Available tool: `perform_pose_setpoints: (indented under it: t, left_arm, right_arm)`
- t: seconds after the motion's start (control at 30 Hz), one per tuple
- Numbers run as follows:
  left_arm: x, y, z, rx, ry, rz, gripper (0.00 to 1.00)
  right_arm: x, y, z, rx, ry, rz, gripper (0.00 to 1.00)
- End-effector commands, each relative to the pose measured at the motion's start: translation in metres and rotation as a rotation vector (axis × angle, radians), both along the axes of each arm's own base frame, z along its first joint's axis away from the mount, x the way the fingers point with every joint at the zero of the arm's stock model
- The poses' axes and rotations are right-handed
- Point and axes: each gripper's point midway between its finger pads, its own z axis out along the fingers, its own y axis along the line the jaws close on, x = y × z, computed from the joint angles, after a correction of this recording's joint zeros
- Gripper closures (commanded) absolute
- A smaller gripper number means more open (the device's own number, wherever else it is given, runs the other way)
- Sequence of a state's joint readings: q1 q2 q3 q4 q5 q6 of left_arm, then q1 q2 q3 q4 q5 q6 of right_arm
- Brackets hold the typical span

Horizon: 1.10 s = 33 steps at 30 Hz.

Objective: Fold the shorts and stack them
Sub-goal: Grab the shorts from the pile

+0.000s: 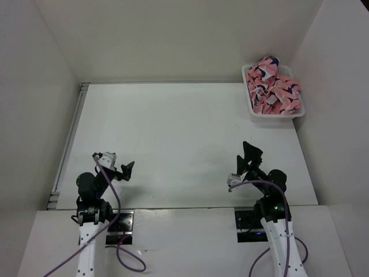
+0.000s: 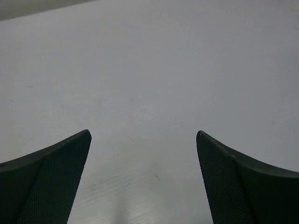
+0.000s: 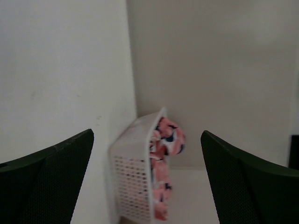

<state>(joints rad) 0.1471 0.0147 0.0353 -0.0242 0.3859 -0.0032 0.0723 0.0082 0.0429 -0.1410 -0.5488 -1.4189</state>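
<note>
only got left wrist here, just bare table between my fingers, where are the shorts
Observer: The shorts are bunched in a white basket at the far right corner of the table.
Operator: folded or not
Observer: Not folded. They lie crumpled, heaped above the rim.
Operator: other side holding anything
Observer: No. The right gripper is open and empty, near its base, pointing toward the basket.
</note>
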Motion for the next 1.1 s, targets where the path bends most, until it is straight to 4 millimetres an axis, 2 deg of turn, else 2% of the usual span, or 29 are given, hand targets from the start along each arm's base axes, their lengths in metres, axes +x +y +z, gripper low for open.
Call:
perform_pose_setpoints:
  t: [0.0,0.03,0.07,0.1,0.13,0.17,0.2,0.23,0.27,0.3,0.33,0.37,0.4,0.43,0.47,0.5,0.53,0.57,0.6,0.63,0.67,0.7,0.77,0.8,0.83,0.87,0.9,0.93,1.07]
  left_arm:
    - [-0.052,-0.074,-0.018,-0.084,0.135,-0.466,0.00]
    - [-0.047,-0.069,-0.031,-0.088,0.160,-0.426,0.00]
    - [-0.034,-0.070,0.004,-0.016,-0.033,-0.449,0.00]
    - [-0.031,-0.070,0.022,0.009,-0.098,-0.450,0.00]
    - [-0.032,-0.074,0.032,0.026,-0.146,-0.478,0.00]
    - [-0.033,-0.079,0.058,0.070,-0.263,-0.515,0.00]
    - [-0.028,-0.081,0.057,0.054,-0.219,-0.537,0.00]
    - [-0.025,-0.085,0.064,0.041,-0.191,-0.557,0.00]
    - [-0.008,-0.089,0.080,0.002,-0.093,-0.566,0.00]
    - [0.007,-0.090,0.091,-0.017,-0.035,-0.552,0.00]
    - [0.023,-0.093,0.099,-0.033,0.036,-0.538,0.00]
    - [0.074,-0.095,0.135,-0.020,0.062,-0.445,0.00]
    - [0.103,-0.093,0.151,-0.010,0.078,-0.377,0.00]
    - [0.149,-0.082,0.112,0.006,0.238,-0.250,0.00]
    - [0.170,-0.080,0.116,0.012,0.275,-0.220,0.00]
    - [0.197,-0.075,0.154,0.010,0.235,-0.202,0.00]
    - [0.206,-0.072,0.135,0.009,0.323,-0.192,0.00]
    - [0.220,-0.076,0.108,0.004,0.399,-0.212,0.00]
    - [0.228,-0.085,0.115,0.003,0.392,-0.236,0.00]
    - [0.231,-0.093,0.096,0.001,0.441,-0.259,0.00]
    - [0.231,-0.102,0.092,-0.004,0.451,-0.293,0.00]
    - [0.231,-0.112,0.079,0.001,0.480,-0.312,0.00]
    - [0.235,-0.120,0.072,0.004,0.488,-0.327,0.00]
    - [0.239,-0.121,0.063,0.004,0.506,-0.327,0.00]
    - [0.238,-0.125,0.058,0.007,0.517,-0.336,0.00]
    - [0.241,-0.126,0.059,0.007,0.514,-0.336,0.00]
    - [0.241,-0.126,0.054,0.007,0.524,-0.335,0.00]
    - [0.238,-0.130,0.049,0.014,0.534,-0.335,0.00]
    - [0.228,-0.136,0.035,0.030,0.578,-0.335,0.00]
  right_arm:
    - [-0.009,0.018,0.066,-0.184,-0.425,0.104,0.00]
    - [-0.020,0.022,0.105,-0.140,-0.539,0.121,0.00]
    - [-0.017,0.024,0.108,-0.140,-0.516,0.138,0.00]
    - [-0.022,0.024,0.142,-0.155,-0.564,0.132,0.00]
    - [-0.013,0.021,0.152,-0.156,-0.520,0.112,0.00]
    - [-0.002,0.019,0.168,-0.135,-0.487,0.090,0.00]
    - [0.035,0.022,0.153,-0.048,-0.281,0.079,0.00]
    - [0.054,0.004,0.221,0.065,-0.317,-0.063,0.00]
    - [0.110,0.002,0.197,0.160,-0.117,-0.158,0.00]
    - [0.132,-0.003,0.257,0.414,-0.083,-0.238,0.00]
    - [0.162,-0.033,0.243,0.510,0.027,-0.456,0.00]
    - [0.215,-0.055,0.238,0.635,0.134,-0.578,0.00]
    - [0.236,-0.067,0.222,0.682,0.219,-0.641,0.00]
    - [0.250,-0.079,0.193,0.714,0.339,-0.719,0.00]
    - [0.268,-0.091,0.181,0.773,0.392,-0.772,0.00]
    - [0.301,-0.097,0.166,0.898,0.463,-0.811,0.01]
    - [0.313,-0.114,0.153,0.963,0.503,-0.860,0.04]
    - [0.327,-0.118,0.162,1.032,0.519,-0.867,0.07]
    - [0.347,-0.120,0.118,1.112,0.605,-0.929,0.07]
    - [0.354,-0.117,0.109,1.137,0.628,-0.927,0.07]
    - [0.364,-0.118,0.111,1.146,0.606,-0.912,0.07]
    - [0.372,-0.121,0.083,1.139,0.633,-0.958,0.07]
    - [0.388,-0.128,0.063,1.161,0.622,-1.004,0.07]
    - [0.391,-0.137,0.055,1.217,0.622,-1.040,0.07]
    - [0.396,-0.152,0.056,1.253,0.592,-1.056,0.09]
    - [0.398,-0.158,0.048,1.267,0.596,-1.074,0.12]
    - [0.400,-0.165,0.025,1.257,0.622,-1.107,0.12]
    - [0.402,-0.171,0.019,1.269,0.621,-1.119,0.12]
    - [0.404,-0.165,-0.031,1.209,0.724,-1.131,0.14]
